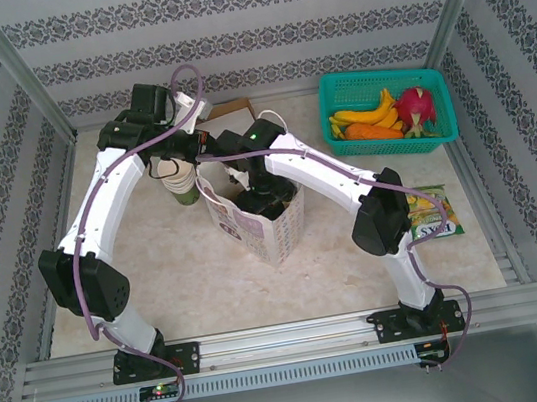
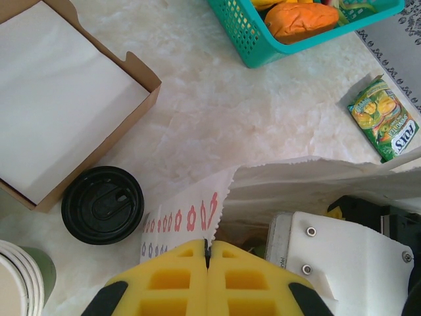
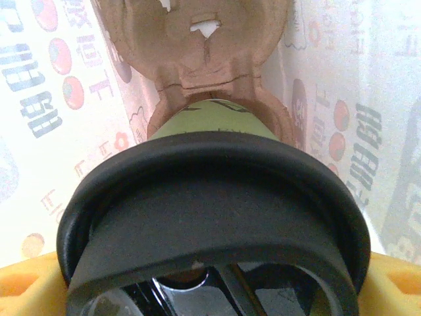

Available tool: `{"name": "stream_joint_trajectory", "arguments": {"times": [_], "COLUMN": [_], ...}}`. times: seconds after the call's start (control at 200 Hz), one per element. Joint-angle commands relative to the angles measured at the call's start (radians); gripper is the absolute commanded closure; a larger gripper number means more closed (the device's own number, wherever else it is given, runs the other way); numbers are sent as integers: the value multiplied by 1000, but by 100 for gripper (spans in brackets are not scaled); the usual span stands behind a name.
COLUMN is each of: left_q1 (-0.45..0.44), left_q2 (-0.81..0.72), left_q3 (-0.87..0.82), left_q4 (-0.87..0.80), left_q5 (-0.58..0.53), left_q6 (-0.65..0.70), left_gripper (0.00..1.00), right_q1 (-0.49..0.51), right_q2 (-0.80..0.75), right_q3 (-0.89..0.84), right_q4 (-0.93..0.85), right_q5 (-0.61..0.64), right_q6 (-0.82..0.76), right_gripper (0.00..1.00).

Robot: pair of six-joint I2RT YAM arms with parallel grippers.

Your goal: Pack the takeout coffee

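Right wrist view: right gripper (image 3: 210, 293) grasps the takeout coffee (image 3: 210, 217) inside the paper bag (image 3: 46, 112), above the pulp carrier (image 3: 197, 46), while the left gripper (image 2: 208, 253) pinches the bag rim, so I'd lower it straight, upright, into a socket before letting go.

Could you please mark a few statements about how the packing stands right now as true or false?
1. The left hand is shut on the rim of the paper bag. True.
2. The right hand holds the takeout coffee outside the bag. False: it holds the cup inside the bag, above a brown pulp carrier.
3. The teal basket is empty. False: it holds fruit.
4. A second lidded cup stands on the table beside the cardboard box. True.
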Motion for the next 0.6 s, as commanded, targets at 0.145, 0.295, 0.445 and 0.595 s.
{"name": "stream_joint_trajectory", "arguments": {"times": [0.145,0.295,0.445,0.595], "left_q1": [6,6,7,6], "left_q2": [16,14,17,17], "left_q3": [-10,-10,-6,-3], "left_q4": [9,11,12,10], "left_q5": [29,30,34,34], "left_q6": [16,16,14,14], "left_gripper": [100,100,100,100], "right_q1": [-17,-23,-29,-31], "right_q2": [15,18,17,21], "right_q3": [-21,-41,-72,-87], "right_q4": [20,25,42,45], "right_q5": [2,13,9,0], "right_q6": [11,13,18,23], "right_gripper": [45,45,45,45]}}
